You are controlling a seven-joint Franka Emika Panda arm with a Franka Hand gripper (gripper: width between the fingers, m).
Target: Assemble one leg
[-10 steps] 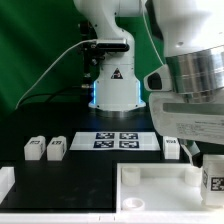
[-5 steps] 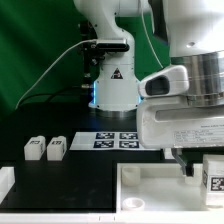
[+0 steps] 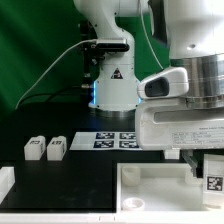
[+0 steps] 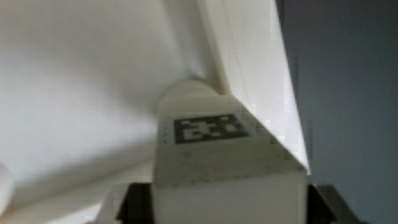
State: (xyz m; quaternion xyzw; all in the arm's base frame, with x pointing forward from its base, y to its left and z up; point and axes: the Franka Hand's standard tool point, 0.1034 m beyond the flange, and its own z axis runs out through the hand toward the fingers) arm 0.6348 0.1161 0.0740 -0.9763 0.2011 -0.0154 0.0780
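In the exterior view, the gripper (image 3: 203,168) has come down and turned over the last second. Its broad white body now hangs low at the exterior view's right and covers the right end of the marker board (image 3: 118,140). The leg (image 3: 213,182) has barely shifted through all that. It stands upright at the near right corner of the top (image 3: 150,168), with its tag facing the camera. One dark finger (image 3: 188,163) shows just to its left; the other is hidden. The spare legs (image 3: 56,148) sit close together at the exterior view's left, untouched. A hand that turns while the leg stays put suggests the leg is being twisted into its corner hole.

In the wrist view, the leg (image 4: 214,150) fills the whole gap of the gripper (image 4: 228,203), so the jaws are narrow and appear clamped on it. Its far end meets the top (image 4: 89,90) just beside a raised wall, with dark table (image 4: 356,100) beyond. Whether it is fully seated cannot be told.
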